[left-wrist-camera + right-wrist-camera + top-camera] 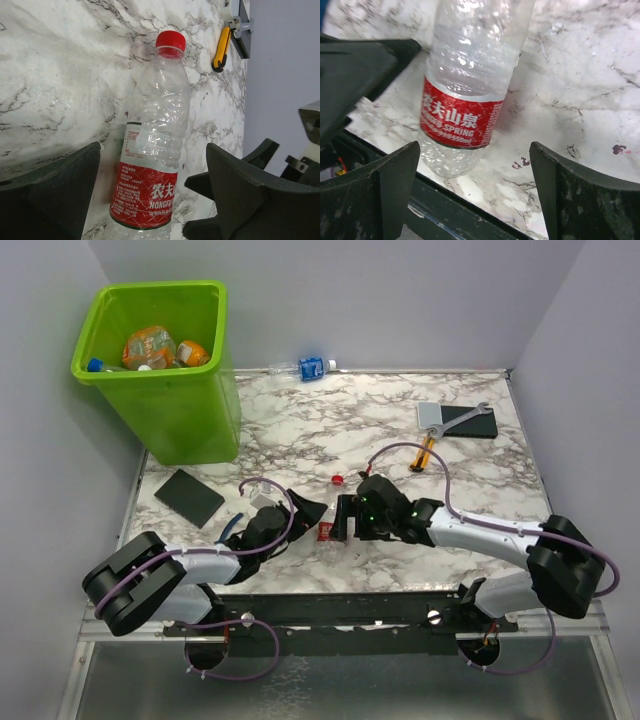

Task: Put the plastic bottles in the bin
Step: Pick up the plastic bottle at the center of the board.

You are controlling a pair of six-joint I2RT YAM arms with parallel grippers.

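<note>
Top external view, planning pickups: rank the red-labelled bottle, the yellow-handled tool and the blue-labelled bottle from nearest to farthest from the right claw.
1. Red-labelled bottle, right beside the right claw.
2. Yellow-handled tool, farther back, right side.
3. Blue-labelled bottle, at the far edge.

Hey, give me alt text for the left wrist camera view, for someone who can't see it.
A clear plastic bottle with a red cap and red label lies on the marble table between the open fingers of the left gripper, which are not touching it. Beyond the cap, a yellow-handled tool lies near the table's edge.
</note>
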